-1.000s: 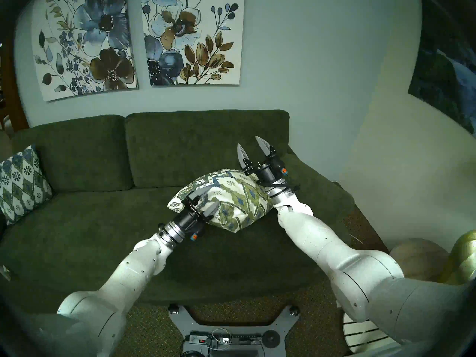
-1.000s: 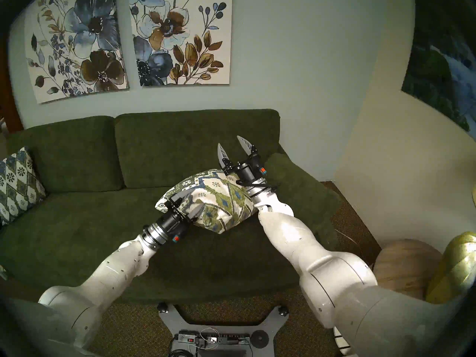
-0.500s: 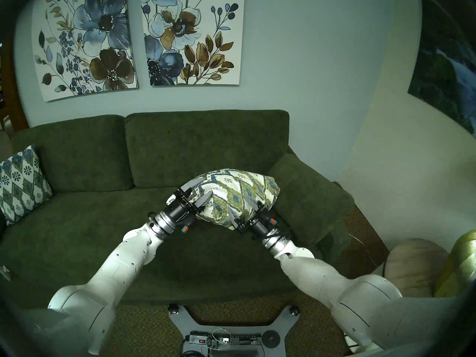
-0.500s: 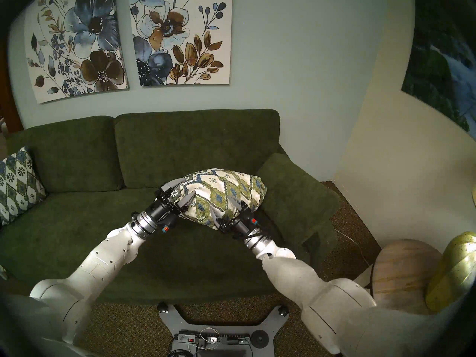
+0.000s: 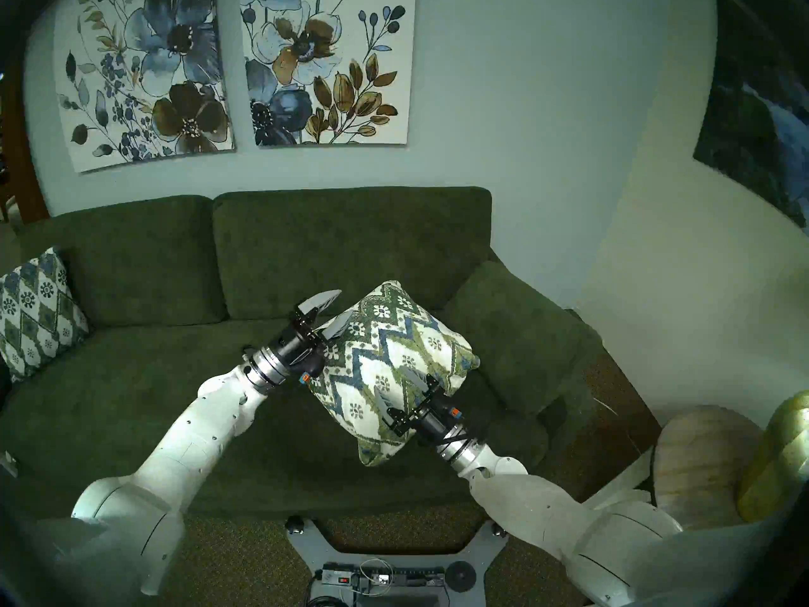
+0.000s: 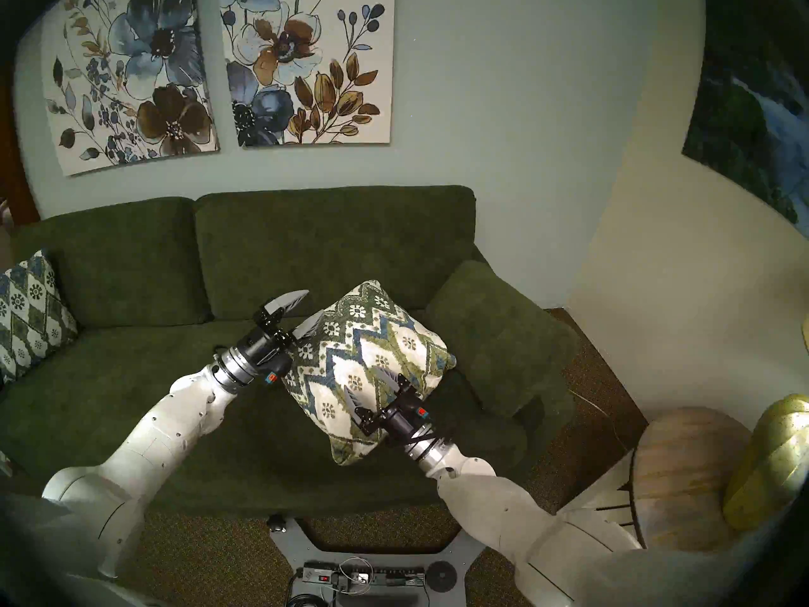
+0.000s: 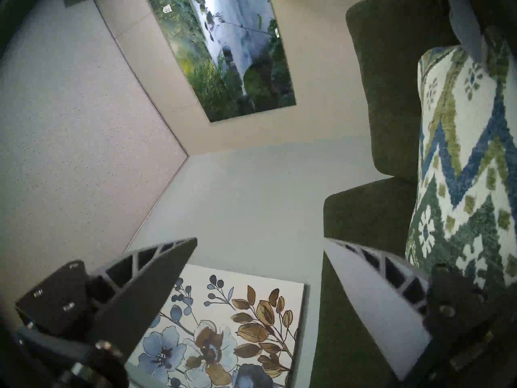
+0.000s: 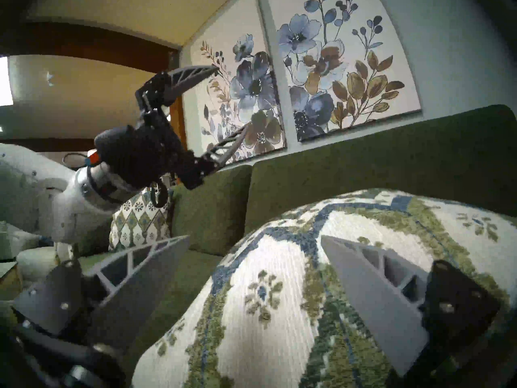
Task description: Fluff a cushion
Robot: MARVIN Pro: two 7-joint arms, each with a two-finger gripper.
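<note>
The cushion (image 5: 394, 365) (image 6: 367, 361), cream with green and blue zigzags, is tipped up on a corner over the right half of the green sofa seat (image 5: 131, 396), its face turned toward me. My left gripper (image 5: 336, 309) (image 6: 309, 305) is open at its upper left edge, lower finger against the fabric and nothing between the fingers (image 7: 156, 281). My right gripper (image 5: 392, 382) (image 6: 362, 379) is open, its fingers lying against the cushion's lower right face. In the right wrist view the cushion (image 8: 279, 295) bulges up between the fingers (image 8: 372, 289).
A bluer diamond-pattern pillow (image 5: 39, 312) leans at the sofa's left end. A plain green armrest cushion (image 5: 521, 330) sits just right of the cushion. A round wooden table (image 5: 705, 457) and a gold object (image 5: 783, 448) stand at the right. My base (image 5: 394, 549) is on the carpet.
The right arm drew back from beyond the cushion to its near right side. The left gripper slid off the cushion's corner. The cushion turned from lying squashed to tipped up, face toward me.
</note>
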